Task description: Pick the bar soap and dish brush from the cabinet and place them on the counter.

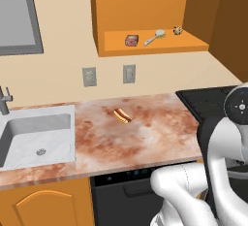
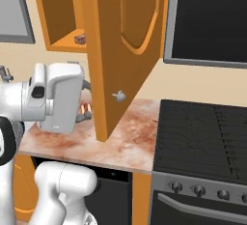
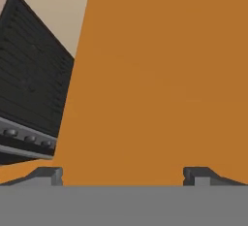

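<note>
Cabinet [image 1: 145, 7] is open, door [image 2: 123, 50] swung out wide over the counter [image 1: 145, 133]. Both targets sit on the cabinet floor: bar soap [image 1: 131, 40] toward the left, dish brush [image 1: 154, 37] just beside it on the right, not touching. A small speckled round thing [image 1: 178, 30] sits further right, near the back corner; leave it. A hot dog [image 1: 122, 116] lies on the counter below, not part of the job.

Gripper [image 3: 123, 174]: fingers spread wide, nothing between them. Hand camera faces a flat orange panel at close range with the stove [image 3: 29, 89] off to one side, so the hand points at the door face, not into the cabinet.

Key relation: soap and brush are up and away from the gripper, on the same side of the open door. In the right base view the hand [image 2: 60, 101] hangs low at roughly counter level beside the door's free edge, with the soap [image 2: 80, 38] well above it. One arm only.

Brush axis: handle runs diagonally, head toward the back right, handle tip toward the front left, pointing at the soap. Judgement: pinch across the handle, jaws perpendicular to that diagonal. Soap is the nearer first pick. The arm needs to rise and turn away from the door first; clipping the door is the risk.
</note>
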